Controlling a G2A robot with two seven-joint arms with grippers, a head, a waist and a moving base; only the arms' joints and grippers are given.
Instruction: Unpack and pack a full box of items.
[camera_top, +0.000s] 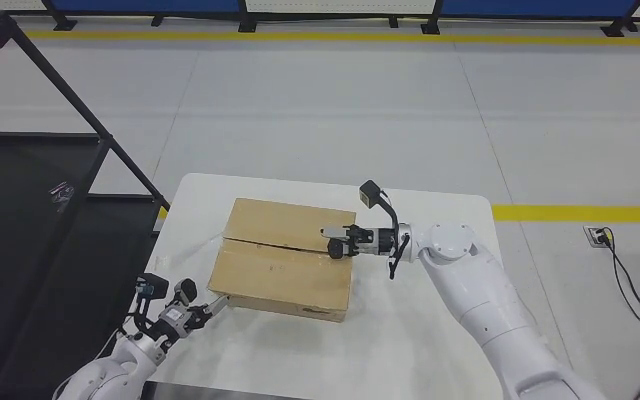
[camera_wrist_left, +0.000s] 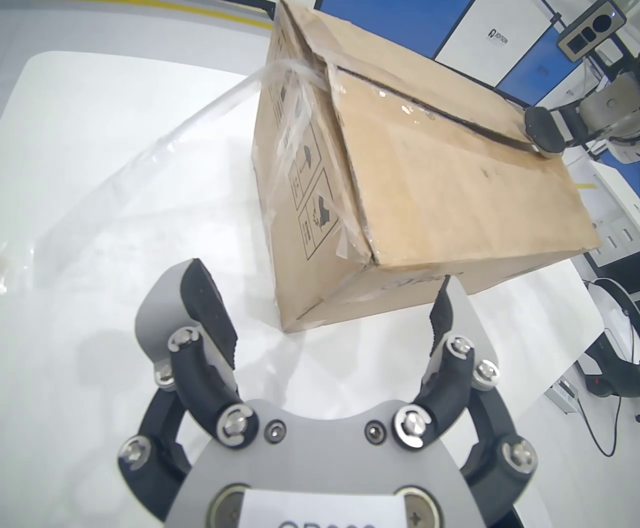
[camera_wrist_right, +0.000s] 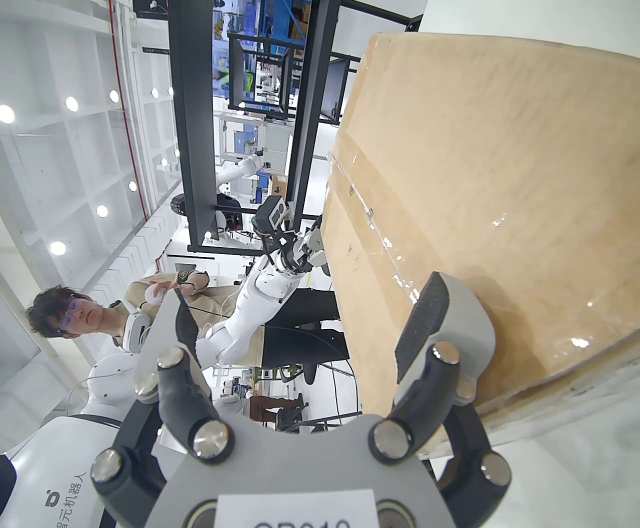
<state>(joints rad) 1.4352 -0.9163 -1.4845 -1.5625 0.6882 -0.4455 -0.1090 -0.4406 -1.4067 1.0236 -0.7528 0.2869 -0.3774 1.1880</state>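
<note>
White table (camera_top: 390, 320) carries one cardboard box (camera_top: 285, 255), which lies lengthwise left to right in the middle of the table. Its two top flaps are down, and one dark seam (camera_top: 280, 240) runs between them along the whole length. The left wrist view shows the box (camera_wrist_left: 425, 200) with printed handling marks on its left end and crumpled clear tape clinging to that end. One long strip of clear tape (camera_wrist_left: 150, 150) trails from the upper edge of the left end over the table.

Two grippers are at the box. The right gripper (camera_top: 335, 243) lies level over the right end of the top, at the seam. In its own wrist view the right gripper (camera_wrist_right: 305, 295) stands spread and holds nothing. One of its fingers (camera_wrist_right: 440, 325) rests against the box top (camera_wrist_right: 475, 175), while the other hangs in the air off it. The left gripper (camera_top: 215, 303) sits low by the near left corner of the box, just beside it and not touching. Its own wrist view shows the left gripper (camera_wrist_left: 320, 280) spread wide and empty.
</note>
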